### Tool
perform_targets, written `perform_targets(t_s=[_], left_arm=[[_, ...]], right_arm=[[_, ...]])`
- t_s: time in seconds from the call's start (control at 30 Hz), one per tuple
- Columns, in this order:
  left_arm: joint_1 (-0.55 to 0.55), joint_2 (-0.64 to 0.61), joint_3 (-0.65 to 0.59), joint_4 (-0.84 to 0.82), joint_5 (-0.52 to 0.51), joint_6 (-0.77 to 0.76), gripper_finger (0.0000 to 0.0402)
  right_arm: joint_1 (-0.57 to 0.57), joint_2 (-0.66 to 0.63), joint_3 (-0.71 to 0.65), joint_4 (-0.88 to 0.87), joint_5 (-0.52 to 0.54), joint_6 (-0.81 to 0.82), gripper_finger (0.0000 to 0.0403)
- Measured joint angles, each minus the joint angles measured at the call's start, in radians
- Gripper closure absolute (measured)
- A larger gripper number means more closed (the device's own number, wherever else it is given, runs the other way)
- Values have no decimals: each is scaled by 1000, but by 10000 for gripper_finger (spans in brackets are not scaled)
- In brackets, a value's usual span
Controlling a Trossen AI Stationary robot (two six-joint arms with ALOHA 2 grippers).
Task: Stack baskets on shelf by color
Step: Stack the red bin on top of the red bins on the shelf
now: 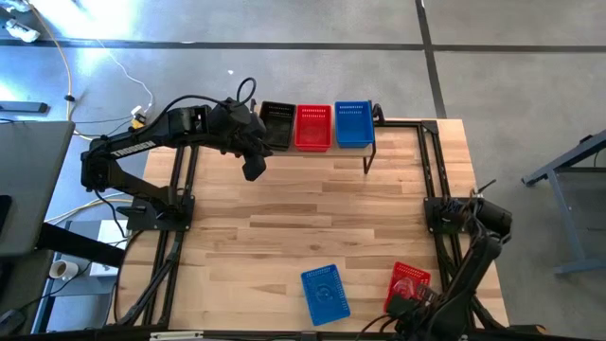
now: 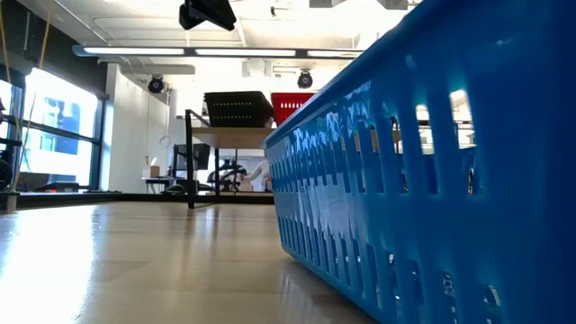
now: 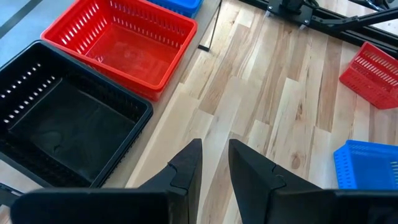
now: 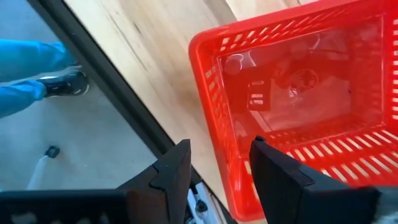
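Note:
On the shelf [image 2: 229,131] at the table's far edge stand a black basket [image 1: 277,126], a red basket [image 1: 313,128] and a blue basket [image 1: 354,123] in a row. A second blue basket [image 1: 325,294] and a second red basket [image 1: 409,281] rest on the table near its front edge. My right gripper [image 4: 217,152] points down at this red basket, open. One finger stands outside and one inside its side wall [image 4: 214,118], and no touch shows. My left gripper [image 3: 214,152] hovers above the table in front of the black basket, slightly open and holding nothing.
Black frame rails [image 1: 436,170] run along the table's left and right sides. The red basket sits close to the table's edge [image 4: 143,93]. Beyond that edge a person's blue-clad leg and shoe [image 4: 43,74] show on the floor. Bare wood lies mid-table [image 1: 312,213].

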Motion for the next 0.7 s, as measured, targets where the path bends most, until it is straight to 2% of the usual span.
perform_targets(t_s=[0.33, 0.43, 0.6, 0.7], left_arm=[[0, 0, 0, 0, 0, -2, 330], [0, 0, 0, 0, 0, -15, 330], [0, 0, 0, 0, 0, -15, 330], [0, 0, 0, 0, 0, -15, 330]], right_arm=[[0, 77, 0, 0, -54, 0, 260], [-1, 79, 0, 2, -58, 0, 292], [-10, 79, 1, 7, -57, -12, 387], [-23, 79, 2, 13, -51, -23, 390]])
